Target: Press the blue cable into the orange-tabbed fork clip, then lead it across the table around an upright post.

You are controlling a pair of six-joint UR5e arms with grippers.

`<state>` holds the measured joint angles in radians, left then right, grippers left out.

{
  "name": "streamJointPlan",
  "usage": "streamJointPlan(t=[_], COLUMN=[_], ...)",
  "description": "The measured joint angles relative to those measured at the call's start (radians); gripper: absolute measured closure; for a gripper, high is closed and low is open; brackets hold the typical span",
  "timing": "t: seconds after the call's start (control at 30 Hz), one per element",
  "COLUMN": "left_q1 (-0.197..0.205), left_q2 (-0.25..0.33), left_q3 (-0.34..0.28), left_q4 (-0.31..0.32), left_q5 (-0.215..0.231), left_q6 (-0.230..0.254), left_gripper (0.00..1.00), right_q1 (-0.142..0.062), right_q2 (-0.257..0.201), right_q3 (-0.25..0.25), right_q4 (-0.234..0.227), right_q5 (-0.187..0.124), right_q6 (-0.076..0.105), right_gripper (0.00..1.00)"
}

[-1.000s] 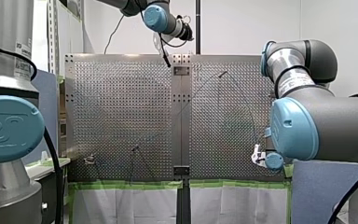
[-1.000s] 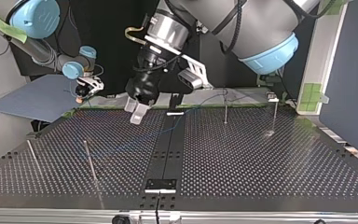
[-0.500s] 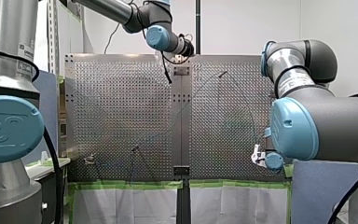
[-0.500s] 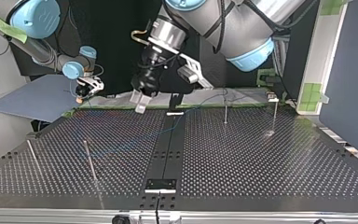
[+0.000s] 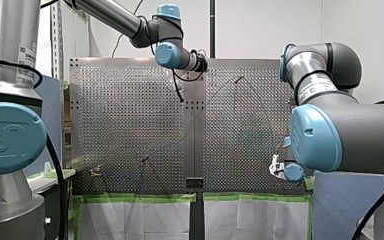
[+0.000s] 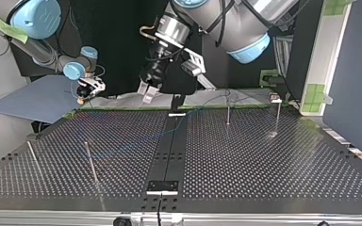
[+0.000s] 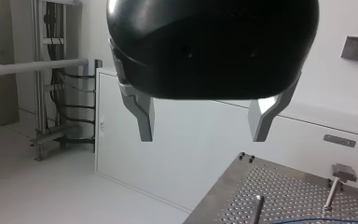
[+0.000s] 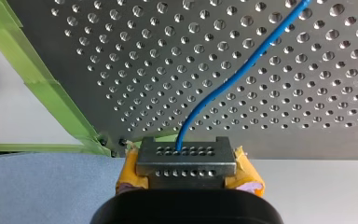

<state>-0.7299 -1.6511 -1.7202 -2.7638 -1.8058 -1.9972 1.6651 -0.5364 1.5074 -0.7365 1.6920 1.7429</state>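
Little can be read here. In the front view, the blue cap (image 5: 7,137) on my left arm's near joint bears a raised maker's mark that looks like a letter R inside a curve. A white label (image 5: 24,50) on the silver column above it and another sticker (image 5: 314,90) on my right arm's silver ring carry print too small to read. In the left wrist view, a small wall plate (image 7: 338,140) is also illegible.

Blue cable (image 8: 233,79), silver perforated table (image 8: 121,56), green tape (image 8: 46,93), yellow pads (image 8: 248,174)

Grey arms (image 5: 360,135), blue joint caps (image 5: 10,137); black left gripper (image 7: 203,137), metal fingers (image 7: 144,119).
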Motion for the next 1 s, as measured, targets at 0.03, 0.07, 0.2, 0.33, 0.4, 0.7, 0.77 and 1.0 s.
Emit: streamJointPlan(t=[0.03,0.07,0.2,0.33,0.4,0.7,0.77,1.0], left_q1=[-0.001,-0.001,-0.005,-0.008,-0.009,-0.017,-0.018,-0.020], left_q2=[0.000,0.000,0.000,0.000,0.000,0.000,0.000,0.000], left_q3=[-0.008,-0.016,-0.050,-0.084,-0.104,-0.187,-0.204,-0.263], left_q4=[0.008,0.016,0.050,0.084,0.104,0.187,0.203,0.263], left_q5=[0.000,0.000,-0.001,-0.005,-0.006,-0.007,-0.007,-0.007], left_q6=[0.000,0.000,0.000,0.000,0.000,-0.001,-0.001,-0.002], left_gripper=[0.00,0.00,0.00,0.00,0.00,0.00,0.00,0.00], right_q1=[0.000,0.000,0.000,0.001,0.001,0.004,0.005,0.006], right_q2=[0.000,0.000,0.000,0.000,0.000,0.000,0.000,0.000], right_q3=[0.000,0.000,0.000,0.000,0.000,0.000,0.000,0.000], right_q4=[0.000,0.000,0.000,0.000,0.000,0.000,0.000,0.000], right_q5=[0.000,-0.001,-0.001,-0.001,-0.001,-0.001,-0.001,-0.002], right_q6=[0.000,0.000,0.000,0.000,0.000,0.000,0.000,0.000], right_gripper=[1.00,1.00,1.00,1.00,1.00,1.00,1.00,1.00])
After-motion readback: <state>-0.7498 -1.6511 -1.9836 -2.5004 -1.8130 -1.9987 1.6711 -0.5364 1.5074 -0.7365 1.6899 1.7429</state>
